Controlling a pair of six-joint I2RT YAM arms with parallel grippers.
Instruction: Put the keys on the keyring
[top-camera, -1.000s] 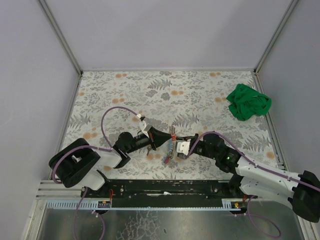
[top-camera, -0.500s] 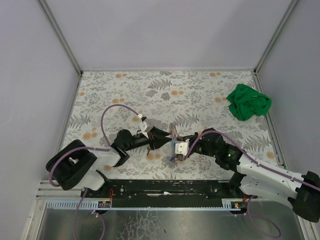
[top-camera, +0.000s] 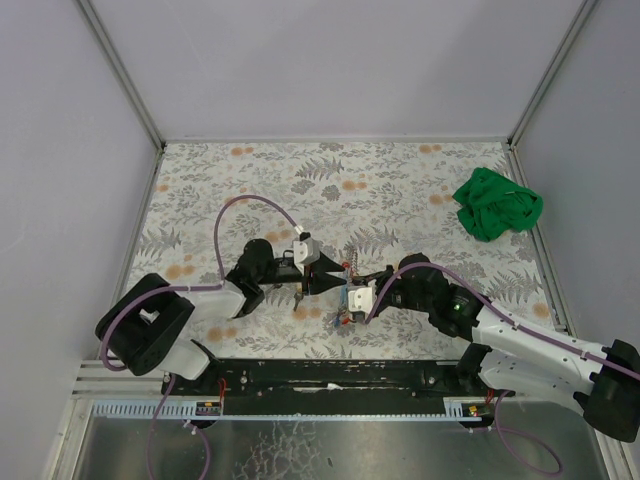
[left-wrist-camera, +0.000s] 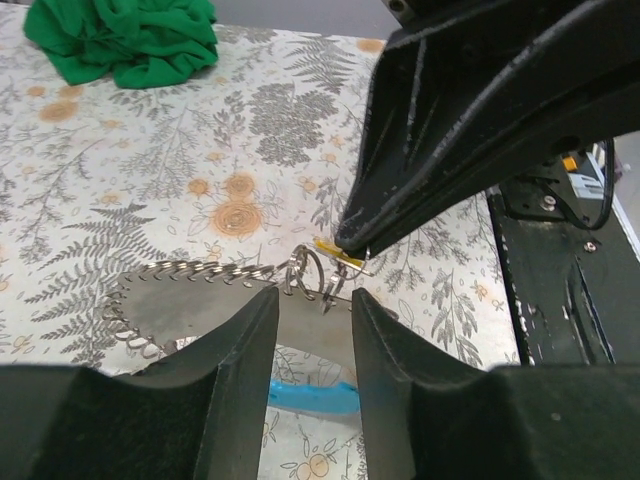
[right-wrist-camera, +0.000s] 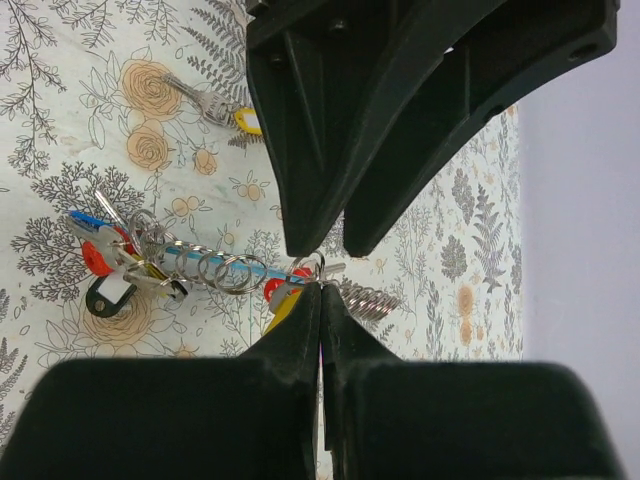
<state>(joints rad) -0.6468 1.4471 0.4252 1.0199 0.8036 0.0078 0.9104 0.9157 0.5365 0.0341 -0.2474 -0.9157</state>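
floral table (top-camera: 420, 180), keyring (right-wrist-camera: 313, 266) pinched at right jaws' tip

Left fingers (left-wrist-camera: 230, 370) and right fingers (right-wrist-camera: 290, 360) flank the keyring (left-wrist-camera: 310, 272); green cloth (top-camera: 497, 205) lies well apart.

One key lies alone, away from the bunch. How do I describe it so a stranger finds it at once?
On the flowered table cover, find the bunch of keys and rings pinched by the right gripper. Above it in the right wrist view, beside an orange flower, lies a silver key with a yellow head. It alone lies apart from the bunch.
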